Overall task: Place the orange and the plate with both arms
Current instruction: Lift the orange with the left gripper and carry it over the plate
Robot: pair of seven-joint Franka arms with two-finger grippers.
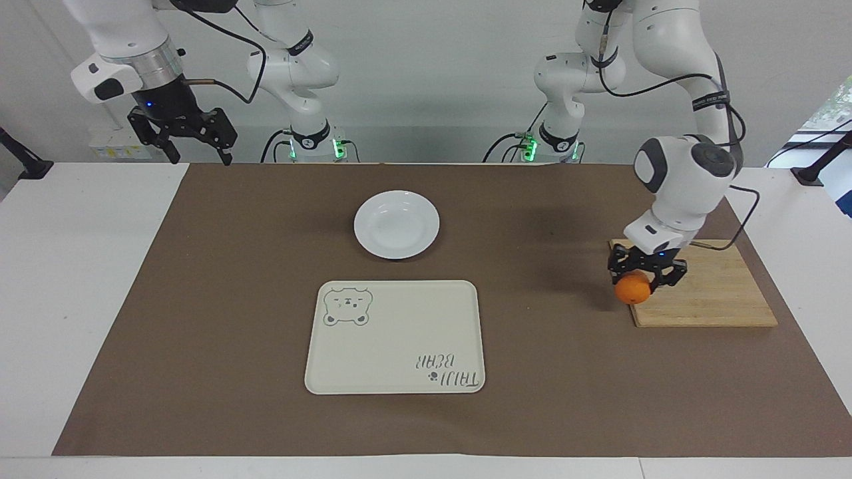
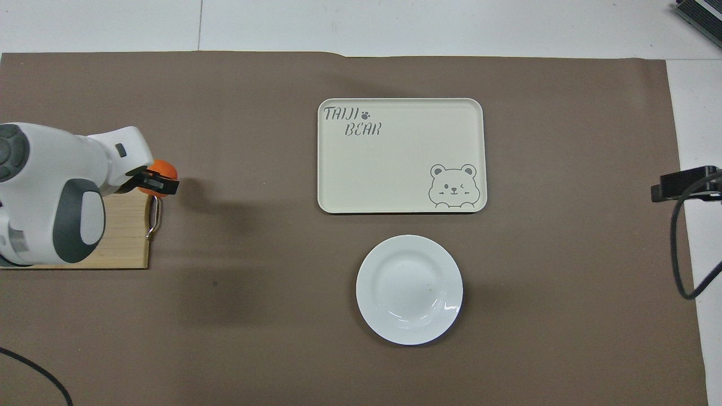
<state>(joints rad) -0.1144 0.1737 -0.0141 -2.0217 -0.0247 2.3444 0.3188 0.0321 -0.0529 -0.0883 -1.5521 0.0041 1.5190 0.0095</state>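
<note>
My left gripper is shut on the orange and holds it in the air over the handle end of the wooden cutting board. The white plate rests on the brown mat midway between the two arm bases, nearer to the robots than the cream tray. My right gripper waits open, raised above the right arm's end of the table; in the overhead view only its black tip shows.
The cream tray with a bear drawing and lettering is bare. The cutting board has a metal handle on its edge toward the table's middle. A brown mat covers most of the white table.
</note>
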